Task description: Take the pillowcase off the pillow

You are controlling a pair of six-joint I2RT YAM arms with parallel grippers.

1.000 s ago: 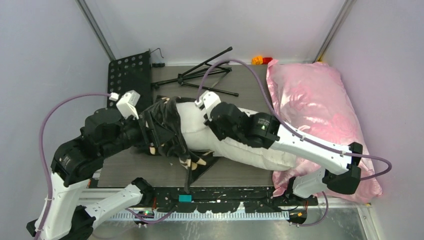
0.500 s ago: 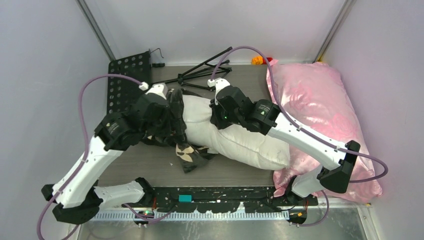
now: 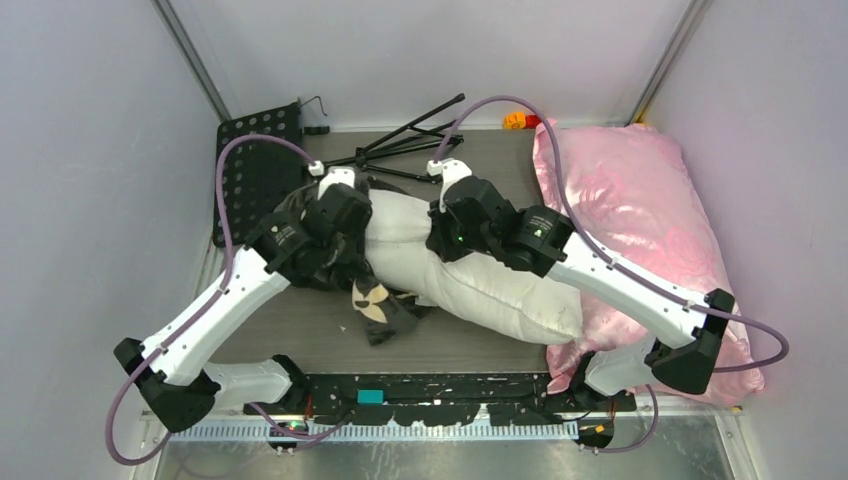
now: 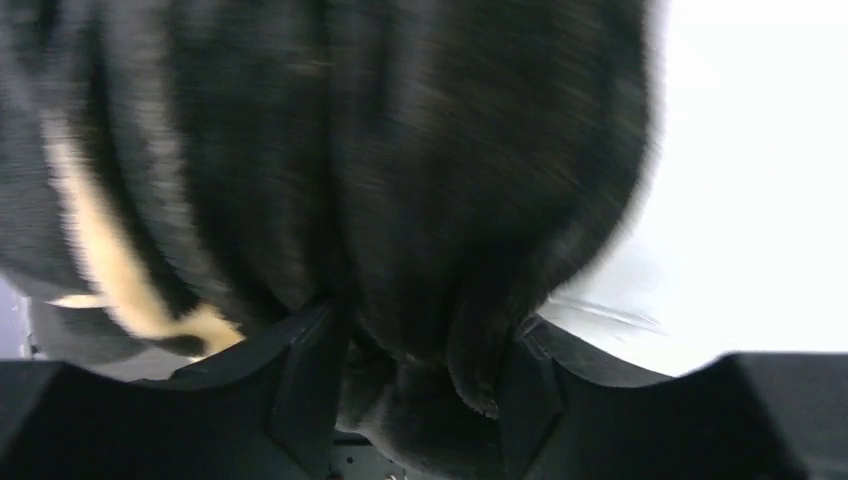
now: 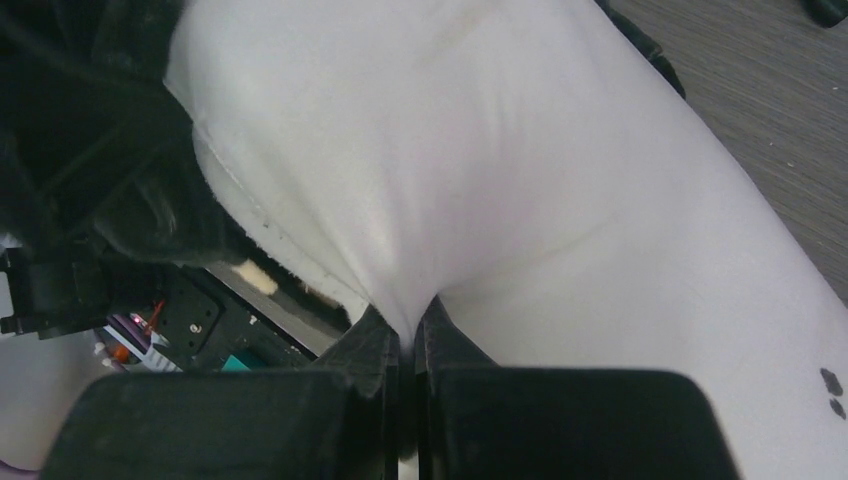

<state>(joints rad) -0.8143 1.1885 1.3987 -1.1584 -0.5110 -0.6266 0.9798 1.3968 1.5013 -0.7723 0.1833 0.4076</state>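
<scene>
The white pillow [image 3: 500,290] lies slantwise across the table, and its near-right end rests against the pink pillow. The black plush pillowcase [image 3: 378,305] with tan flowers is bunched round the pillow's left end, and a flap of it trails toward me. My left gripper [image 3: 348,245] is closing on a thick fold of the pillowcase [image 4: 400,150], and the white pillow [image 4: 750,200] shows to its right in the left wrist view. My right gripper [image 3: 437,245] is shut on a pinch of the pillow's white cloth [image 5: 500,150], just right of the pillowcase's edge [image 5: 110,180].
A shiny pink satin pillow [image 3: 630,220] fills the right side. A black perforated plate [image 3: 255,160] lies at the back left, and a folded black tripod [image 3: 410,145] lies behind the pillow. Small red and orange toys [image 3: 520,120] sit at the back wall. Walls close in on three sides.
My left arm has swung down and away from me, its gripper closing on the pillowcase. My right gripper has shifted slightly rightward and back with the pillow.
</scene>
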